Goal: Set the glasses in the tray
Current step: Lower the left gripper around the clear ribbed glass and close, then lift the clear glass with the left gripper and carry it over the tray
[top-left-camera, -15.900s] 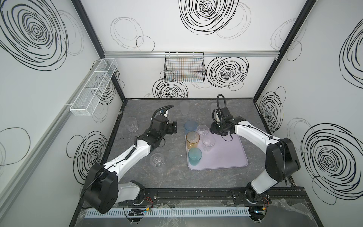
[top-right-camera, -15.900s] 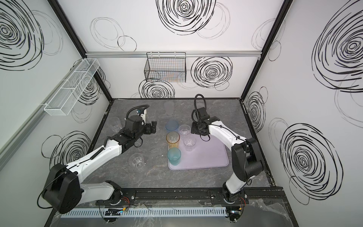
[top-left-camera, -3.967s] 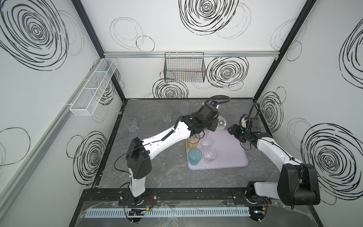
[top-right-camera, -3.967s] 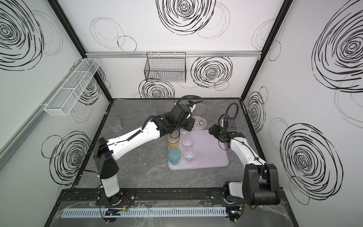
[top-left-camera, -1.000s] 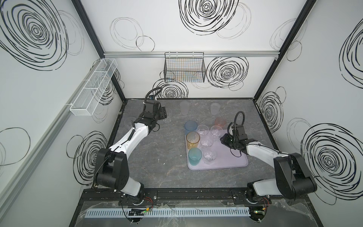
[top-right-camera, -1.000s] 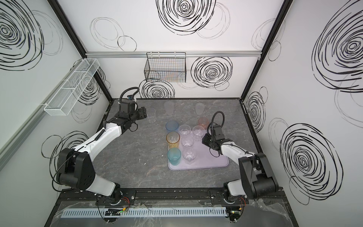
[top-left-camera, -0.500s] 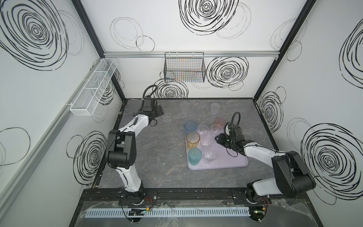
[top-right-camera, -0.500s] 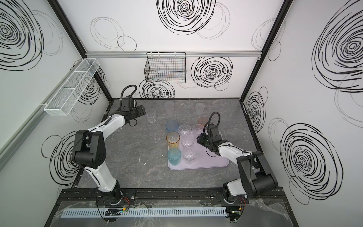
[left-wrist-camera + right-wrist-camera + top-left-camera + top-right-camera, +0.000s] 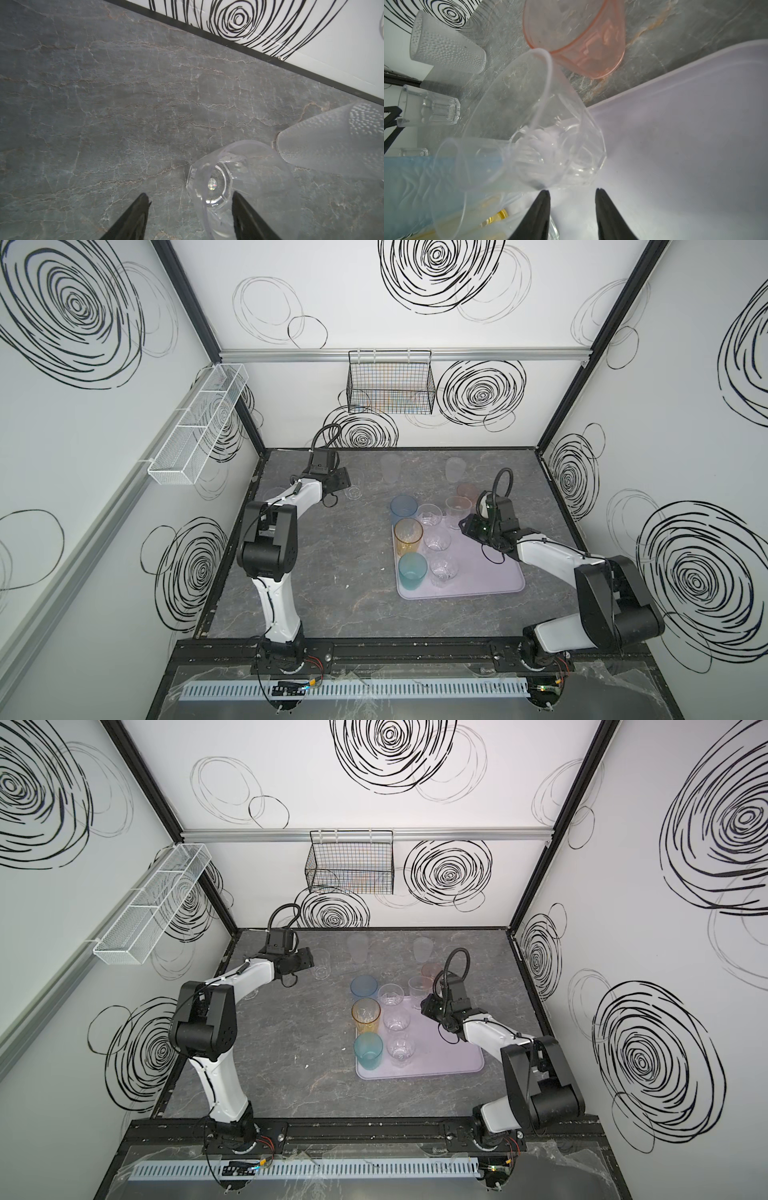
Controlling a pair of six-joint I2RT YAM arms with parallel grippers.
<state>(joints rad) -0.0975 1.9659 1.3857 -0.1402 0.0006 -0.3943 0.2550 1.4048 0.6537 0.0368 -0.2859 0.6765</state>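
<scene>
White walls scrawled with black spirals box in a grey marbled tabletop (image 9: 332, 593). At 3 o'clock from its middle lies the pale lavender tray (image 9: 490, 576). Along the tray's 9 o'clock side stand the amber glass (image 9: 408, 535) and the teal glass (image 9: 412, 570), with four short clear glasses (image 9: 437, 539) just beside them, further in. The blue glass (image 9: 403, 506) stands at the tray's 11 o'clock corner, and it cannot be told whether it is on the tray or just off it. The pink glass (image 9: 467, 491) stands on bare tabletop just past the tray's 12 o'clock edge. Two frosted glasses (image 9: 390, 468) stand near the back wall.

The right hand (image 9: 573, 190) hovers over the tray beside the clear glasses, its jaws narrowly apart with nothing between them. The left hand (image 9: 188, 195), at 11 o'clock, has its jaws wide at a lone clear glass (image 9: 354, 490) upright on the tabletop. One finger (image 9: 245, 212) overlaps the glass's mouth, and the other stands apart outside it.
</scene>
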